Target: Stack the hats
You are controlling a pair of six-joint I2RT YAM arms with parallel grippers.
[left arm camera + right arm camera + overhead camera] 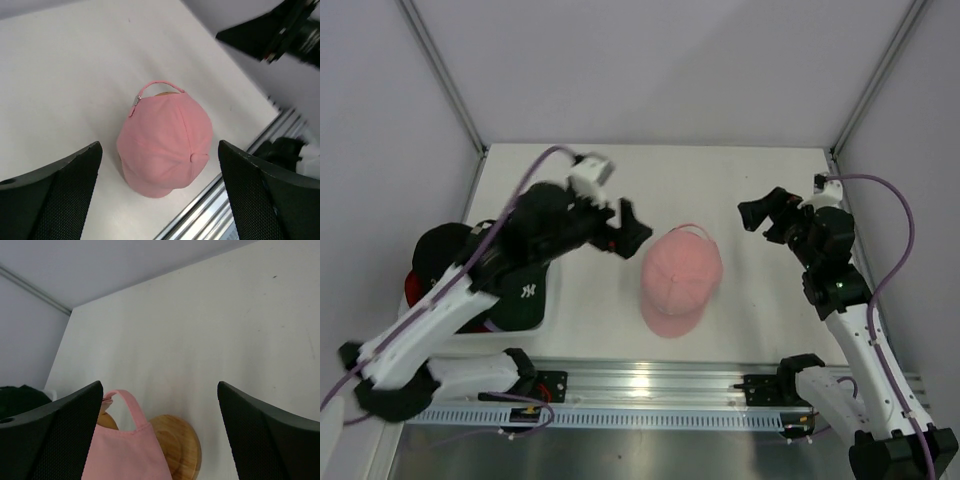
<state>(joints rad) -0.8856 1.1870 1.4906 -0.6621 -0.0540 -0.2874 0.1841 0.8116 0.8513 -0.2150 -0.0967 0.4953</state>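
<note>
So, spotting the pink hat (680, 275) dead centre on the surface (760, 315), draped over the wooden stand (177, 440) probably as the stack's base, left end effector (628, 232) at its 10 o'clock and right end effector (760, 210) at 2, both wide open and empty, dark green hat (525, 300) waiting at 9.

Pink cap (125, 455) hides most of wooden stand (177, 444); right wrist view crops it.

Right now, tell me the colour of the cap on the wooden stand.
The cap is pink, seen best in the left wrist view.
</note>
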